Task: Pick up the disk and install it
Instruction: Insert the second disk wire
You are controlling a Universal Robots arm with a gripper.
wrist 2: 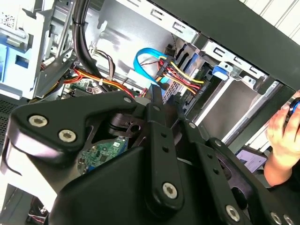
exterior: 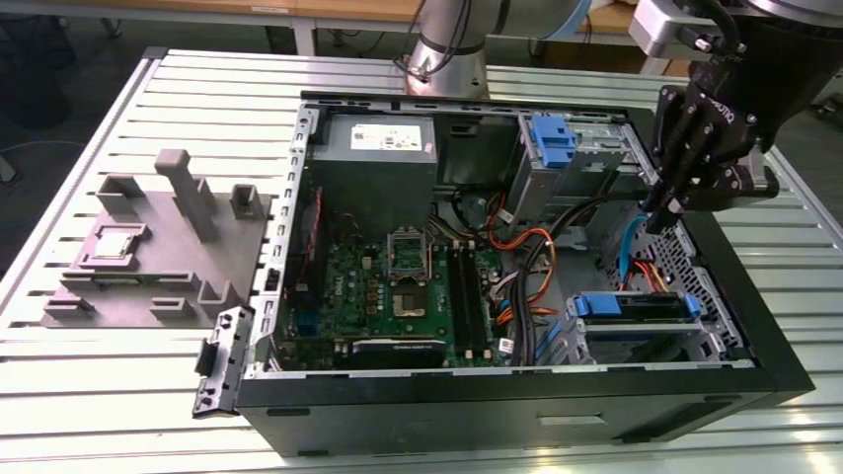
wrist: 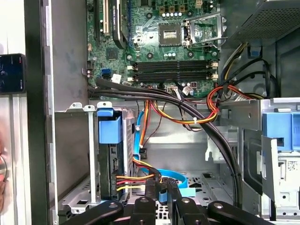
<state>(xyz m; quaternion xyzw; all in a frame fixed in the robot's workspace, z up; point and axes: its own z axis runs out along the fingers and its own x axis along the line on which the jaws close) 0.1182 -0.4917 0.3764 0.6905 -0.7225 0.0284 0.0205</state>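
The disk (exterior: 633, 306) sits in the drive cage at the near right corner of the open computer case (exterior: 527, 395). Its blue frame faces up and its body is mostly hidden in the cage. In the first wrist view, red, yellow and black wires run toward the lower end of the disk (wrist: 110, 140). The blue frame also shows in the second wrist view on the disk (wrist 2: 220, 70). My black gripper (exterior: 662, 219) hangs over the right side of the case, behind the disk and apart from it. In both wrist views the gripper (wrist: 161, 187) (wrist 2: 157, 93) has its fingers drawn together on nothing I can make out.
A blue flat cable (wrist: 171, 176) loops just beyond the fingertips. A second blue-framed bay piece (exterior: 554, 138) stands at the back, beside the grey power supply (exterior: 375, 148). The motherboard (exterior: 395, 286) lies in the case. A grey fixture (exterior: 145, 247) sits on the exterior view's left. A person's hand (wrist 2: 281, 136) is outside the case.
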